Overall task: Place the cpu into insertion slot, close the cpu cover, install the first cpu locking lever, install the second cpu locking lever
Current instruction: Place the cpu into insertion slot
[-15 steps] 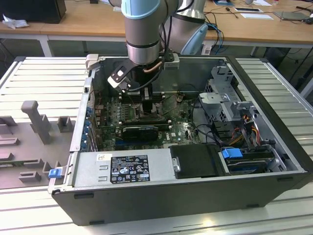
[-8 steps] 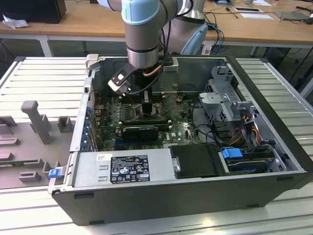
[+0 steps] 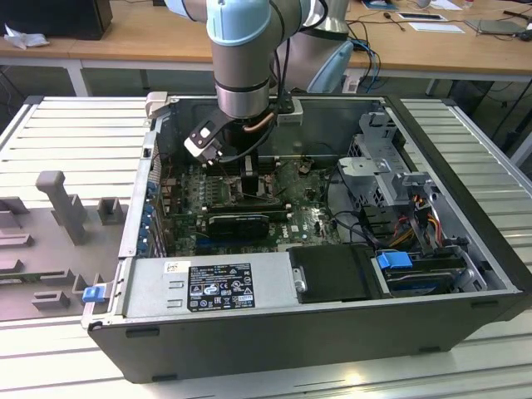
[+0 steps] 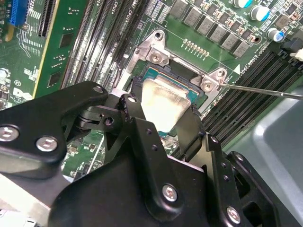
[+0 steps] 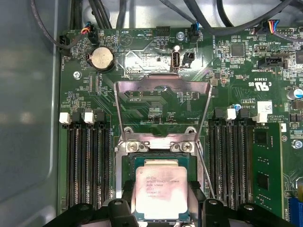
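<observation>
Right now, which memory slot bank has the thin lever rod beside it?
The memory slot bank away from the grey case wall: the lever rod runs between it and the insertion slot.

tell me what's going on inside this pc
The arm's gripper is down inside the open computer case, its jaws shut on the cpu, which sits at the insertion slot. The cpu cover is flipped open at the slot's edge, not yet closed over the chip.
</observation>
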You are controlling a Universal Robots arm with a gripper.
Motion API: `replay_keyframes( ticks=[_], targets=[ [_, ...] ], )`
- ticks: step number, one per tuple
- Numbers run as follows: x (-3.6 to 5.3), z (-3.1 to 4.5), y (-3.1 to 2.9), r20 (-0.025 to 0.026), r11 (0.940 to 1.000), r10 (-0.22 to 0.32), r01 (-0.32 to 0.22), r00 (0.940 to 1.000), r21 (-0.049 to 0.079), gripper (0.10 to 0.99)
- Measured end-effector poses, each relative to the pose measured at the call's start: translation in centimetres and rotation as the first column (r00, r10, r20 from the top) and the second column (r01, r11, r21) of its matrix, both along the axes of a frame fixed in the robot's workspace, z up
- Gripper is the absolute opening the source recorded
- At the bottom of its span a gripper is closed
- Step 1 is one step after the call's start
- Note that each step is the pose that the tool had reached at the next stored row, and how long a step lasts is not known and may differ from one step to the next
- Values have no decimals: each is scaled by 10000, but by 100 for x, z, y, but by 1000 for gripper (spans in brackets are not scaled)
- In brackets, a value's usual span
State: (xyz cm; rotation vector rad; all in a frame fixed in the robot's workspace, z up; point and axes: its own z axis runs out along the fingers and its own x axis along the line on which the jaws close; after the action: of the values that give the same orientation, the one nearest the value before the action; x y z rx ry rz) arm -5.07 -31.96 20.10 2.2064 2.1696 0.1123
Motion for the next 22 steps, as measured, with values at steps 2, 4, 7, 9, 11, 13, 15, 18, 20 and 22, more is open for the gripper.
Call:
replay_keyframes(
  ticks=[2, 4, 7, 9, 11, 13, 15, 18, 20, 22],
  targets=[
    [0, 0, 0, 1, 10000, 0, 0, 10000, 0, 541],
    [0, -1, 0, 0, 10000, 0, 0, 10000, 0, 604],
    [0, 16, 0, -1, 10000, 0, 0, 10000, -1, 604],
    [0, 49, 0, 0, 10000, 0, 0, 10000, 0, 604],
    [0, 110, 0, 0, 10000, 0, 0, 10000, 0, 592],
    [0, 134, 0, 0, 10000, -1, 1, 10000, 0, 525],
    [0, 153, 0, -1, 10000, 0, 0, 10000, 0, 459],
    [0, 172, 0, -1, 10000, 0, 0, 10000, 0, 220],
    [0, 183, 0, 0, 10000, 0, 0, 10000, 1, 106],
    [0, 192, 0, -2, 10000, -1, 1, 10000, -1, 106]
  ],
)
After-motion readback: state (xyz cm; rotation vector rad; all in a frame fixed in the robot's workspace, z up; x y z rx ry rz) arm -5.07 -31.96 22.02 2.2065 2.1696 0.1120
